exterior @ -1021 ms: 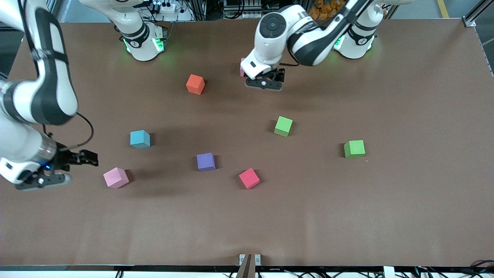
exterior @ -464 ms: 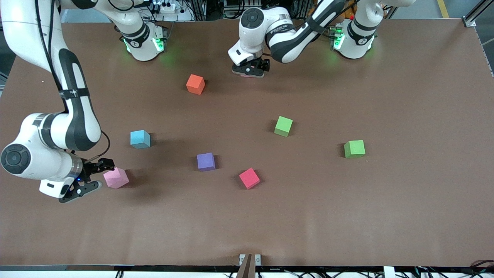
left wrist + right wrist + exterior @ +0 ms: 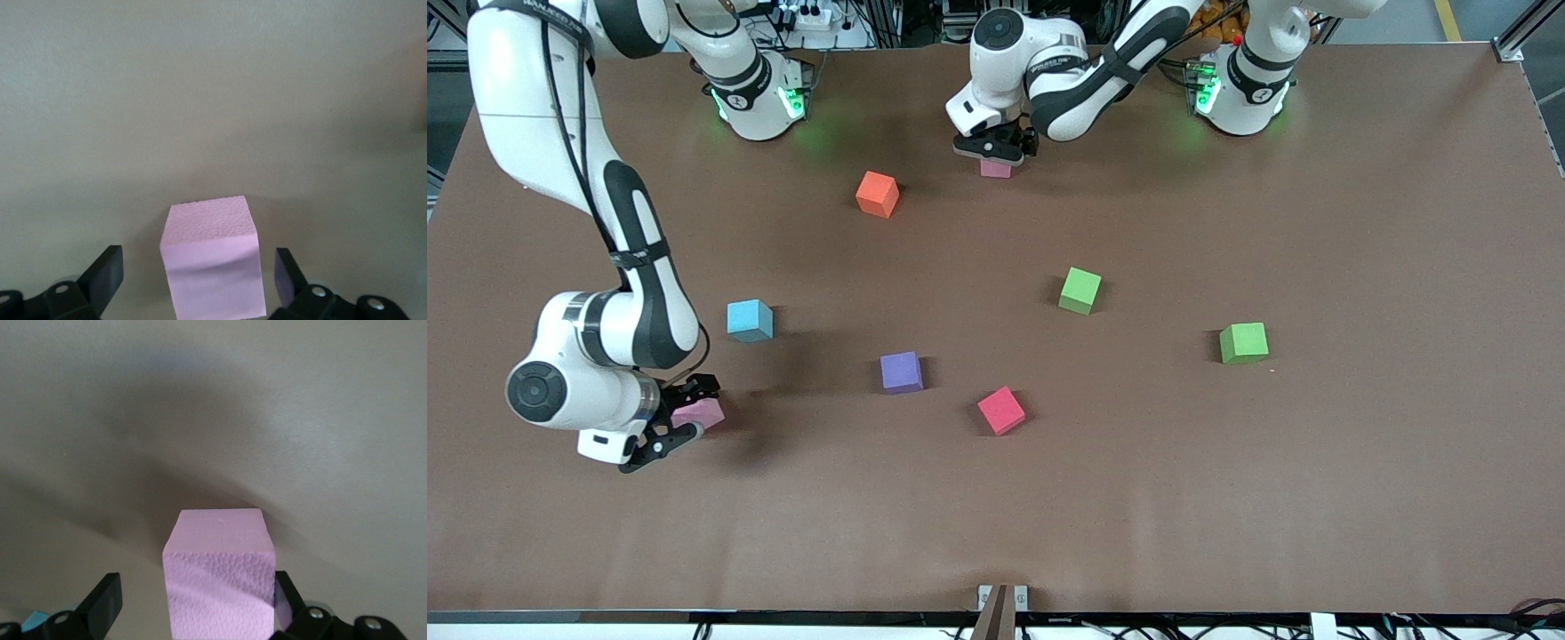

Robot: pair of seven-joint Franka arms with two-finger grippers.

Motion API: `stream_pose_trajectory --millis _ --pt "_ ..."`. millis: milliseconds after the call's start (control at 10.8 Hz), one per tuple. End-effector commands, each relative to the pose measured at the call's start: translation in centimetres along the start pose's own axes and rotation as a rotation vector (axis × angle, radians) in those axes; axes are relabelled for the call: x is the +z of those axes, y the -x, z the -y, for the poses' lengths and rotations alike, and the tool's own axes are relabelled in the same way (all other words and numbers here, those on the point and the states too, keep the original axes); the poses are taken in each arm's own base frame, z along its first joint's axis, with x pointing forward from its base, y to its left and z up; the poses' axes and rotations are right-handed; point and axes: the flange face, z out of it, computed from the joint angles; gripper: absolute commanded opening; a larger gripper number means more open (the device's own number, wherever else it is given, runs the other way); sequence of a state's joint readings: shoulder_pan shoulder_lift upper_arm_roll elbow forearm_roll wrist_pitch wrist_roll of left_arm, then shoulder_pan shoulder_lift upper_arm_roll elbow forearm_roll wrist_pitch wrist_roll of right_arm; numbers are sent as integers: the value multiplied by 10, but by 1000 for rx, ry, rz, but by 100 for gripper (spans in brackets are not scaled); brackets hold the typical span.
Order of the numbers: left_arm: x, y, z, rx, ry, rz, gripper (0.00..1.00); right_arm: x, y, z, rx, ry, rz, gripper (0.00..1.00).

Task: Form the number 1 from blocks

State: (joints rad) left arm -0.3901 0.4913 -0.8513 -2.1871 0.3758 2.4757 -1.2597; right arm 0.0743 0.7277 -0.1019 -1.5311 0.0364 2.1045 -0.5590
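Front view: left claw and right claw each straddle a pink block, wide open.

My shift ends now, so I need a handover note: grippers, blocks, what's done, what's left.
Left gripper: open, straddling the pink block near the bases.
Right gripper: open, straddling the other pink block at the right arm's end.
Loose on the table: orange block, blue block, purple block, red block, two green blocks.
Done: nothing placed.
Left: grasp both, build the 1.
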Motion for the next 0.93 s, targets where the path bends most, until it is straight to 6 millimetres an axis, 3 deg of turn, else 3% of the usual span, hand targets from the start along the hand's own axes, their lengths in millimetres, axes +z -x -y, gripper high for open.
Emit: stream_pose_trajectory --millis 0,371,464,557,836 --pt "10 1 -4 -47 31 9 100 10 2 -8 -5 -12 -21 100" --pt "23 1 -6 -142 63 50 100 31 6 -23 -8 -17 -48 100" --pt "27 2 -5 -170 60 63 100 32 6 -22 17 -48 -59 51" --pt "29 4 -4 -182 56 65 91 32 7 -22 30 -60 -61 2" --pt "32 4 -1 -217 46 74 69 27 6 -18 30 -71 -52 0"
